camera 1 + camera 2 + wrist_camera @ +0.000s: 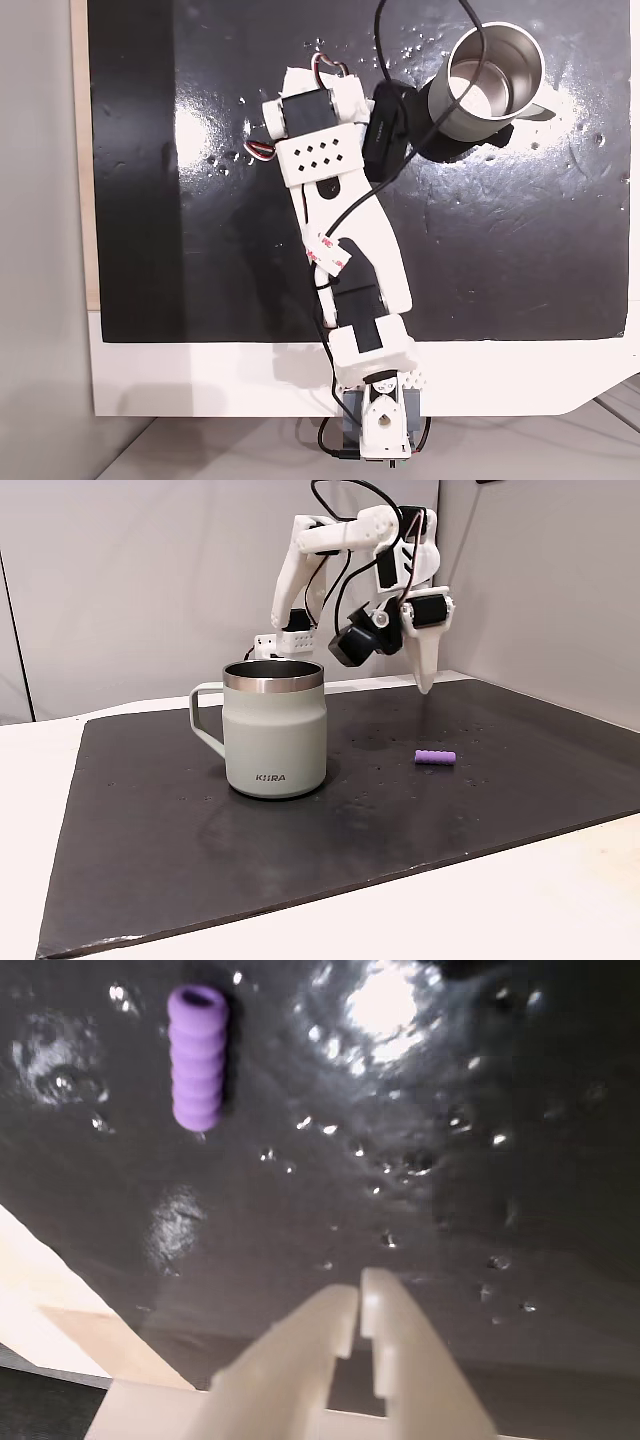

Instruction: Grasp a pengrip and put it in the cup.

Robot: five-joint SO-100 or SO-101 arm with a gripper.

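Observation:
The light-purple ribbed pengrip (436, 757) lies on its side on the black mat, to the right of the cup in that fixed view. In the wrist view the pengrip (197, 1057) sits at the upper left, well ahead of the fingertips. My gripper (425, 683) hangs point-down above the mat, behind and a little left of the pengrip, clear of it. Its white fingers meet in the wrist view, so the gripper (358, 1298) is shut with nothing held. The steel cup (275, 730) stands upright with its handle to the left; from above, the cup (490, 85) is at the top right.
The black mat (520, 250) covers most of a white table (200, 380). My arm (350, 230) reaches from the bottom edge up the middle, and its cable (470, 50) arcs over the cup. Grey walls (120, 580) stand behind.

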